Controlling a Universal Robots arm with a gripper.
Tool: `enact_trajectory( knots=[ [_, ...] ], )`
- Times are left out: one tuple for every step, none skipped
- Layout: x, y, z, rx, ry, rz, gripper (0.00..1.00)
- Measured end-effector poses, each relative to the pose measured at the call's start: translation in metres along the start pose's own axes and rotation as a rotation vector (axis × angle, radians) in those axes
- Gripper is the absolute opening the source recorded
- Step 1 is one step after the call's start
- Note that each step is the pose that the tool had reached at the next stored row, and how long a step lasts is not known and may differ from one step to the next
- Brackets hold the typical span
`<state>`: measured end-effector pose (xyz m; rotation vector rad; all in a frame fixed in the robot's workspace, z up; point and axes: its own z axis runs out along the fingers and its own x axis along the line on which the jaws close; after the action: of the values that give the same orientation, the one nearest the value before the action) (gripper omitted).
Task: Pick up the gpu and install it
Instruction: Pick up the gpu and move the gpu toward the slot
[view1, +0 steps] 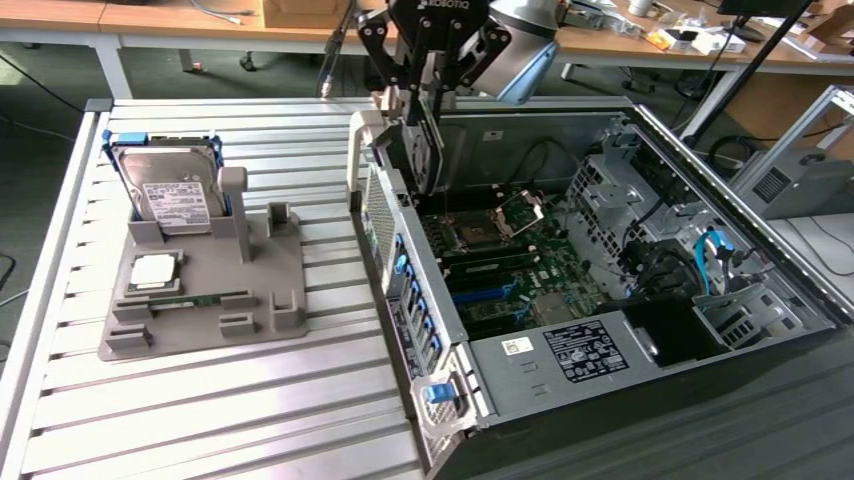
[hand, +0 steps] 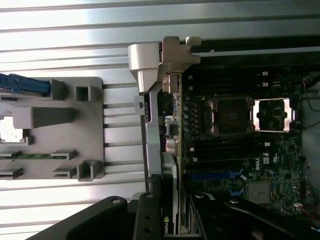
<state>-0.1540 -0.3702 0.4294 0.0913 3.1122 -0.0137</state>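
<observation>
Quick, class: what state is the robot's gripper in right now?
Gripper: closed on the gpu, holding it above the open computer case.

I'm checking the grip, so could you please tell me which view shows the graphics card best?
The exterior view: the thin black graphics card hangs upright from the tool above the open grey computer case, its broad face showing. The wrist view shows the card edge-on.

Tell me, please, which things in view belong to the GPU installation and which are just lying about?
Part of the job:
- the gpu, held in the pincer
- open computer case, below the card
- motherboard inside it

Lying about:
- hard drive
- memory stick
- square silver chip
- grey holder that carries these three
</observation>
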Motion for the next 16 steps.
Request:
enact_trajectory(
  knots=[
    [-0.0003,0.0,0.0,0.0,0.0,0.0,0.27],
    [-0.0006,0.0001,0.0,0.0,0.0,0.0,0.27],
    [-0.0009,0.0001,0.0,0.0,0.0,0.0,0.27],
    [-0.0012,0.0001,0.0,0.0,0.0,0.0,0.27],
    [-0.0016,0.0001,0.0,0.0,0.0,0.0,0.27],
    [-0.0018,0.0001,0.0001,0.0,0.0,0.0,0.27],
    [-0.0021,0.0001,0.0001,0.0,0.0,0.0,0.27],
    [-0.0024,0.0002,0.0001,0.0,0.0,0.0,0.27],
    [-0.0028,0.0002,0.0001,0.0,0.0,0.0,0.27],
    [-0.0037,0.0002,0.0001,0.0,0.0,0.0,0.27],
    [-0.0041,0.0003,0.0001,0.0,0.0,0.0,0.27],
    [-0.0043,0.0003,0.0002,-0.0001,0.0,0.0,0.27],
    [-0.0048,0.0003,0.0002,0.0,0.0,0.0,0.27],
    [-0.0052,0.0003,0.0001,0.0001,0.0001,0.0,0.27],
    [-0.0054,0.0003,0.0002,0.0,0.0,0.0,0.27],
    [-0.0057,0.0003,0.0002,0.0,0.0,0.0,0.27]
  ],
)
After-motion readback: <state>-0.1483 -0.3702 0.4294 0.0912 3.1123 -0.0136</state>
